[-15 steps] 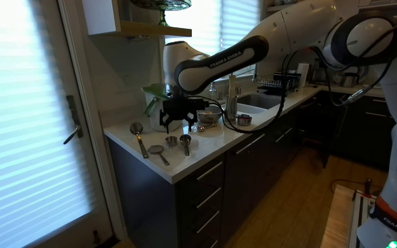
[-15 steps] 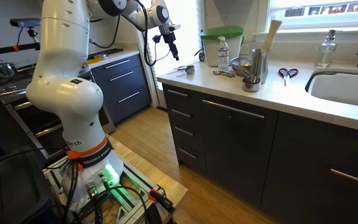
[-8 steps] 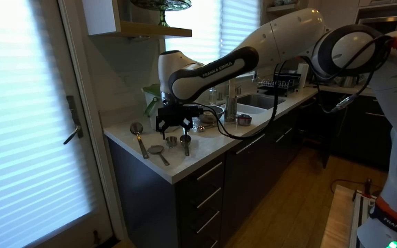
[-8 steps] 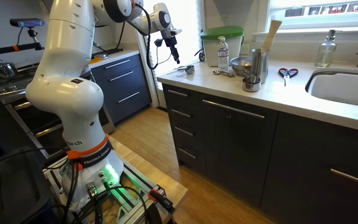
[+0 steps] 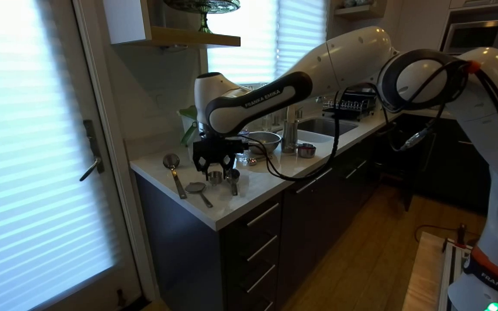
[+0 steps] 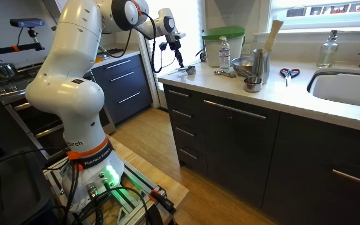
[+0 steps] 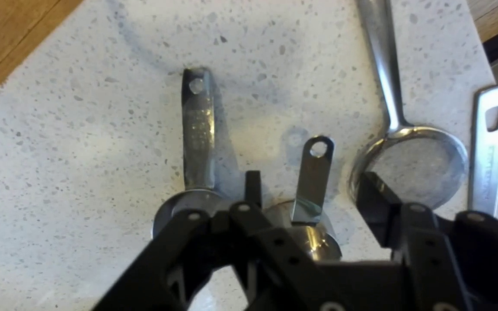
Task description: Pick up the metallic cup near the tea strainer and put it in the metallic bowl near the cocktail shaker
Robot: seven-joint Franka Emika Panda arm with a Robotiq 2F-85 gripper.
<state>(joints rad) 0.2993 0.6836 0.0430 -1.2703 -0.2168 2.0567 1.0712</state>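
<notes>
The metallic cup [image 7: 314, 244], small, steel, with a flat handle [image 7: 316, 172], stands on the counter beside the round tea strainer [image 7: 417, 168]; the cup [image 5: 215, 178] also shows in an exterior view. My gripper [image 7: 314, 188] is open, one finger on each side of the cup's handle in the wrist view, low over the cup. The gripper itself hides part of the cup. The gripper [image 6: 181, 66] is low over the counter in an exterior view. The metallic bowl [image 6: 242, 65] stands farther along the counter beside the tall steel cocktail shaker [image 6: 261, 67]; the bowl [image 5: 270, 146] shows in both exterior views.
A second handled cup [image 7: 188, 201] stands close to one finger. A long-handled ladle [image 5: 171, 160] lies near the counter edge. A water bottle [image 6: 224, 54], a green-lidded bin [image 6: 220, 34], measuring spoons [image 6: 225, 73] and nested cups [image 6: 252, 84] stand or lie around the bowl.
My gripper has come down from above the counter to the metallic cup. Its fingers look somewhat closer together now. The objects on the counter have not moved.
</notes>
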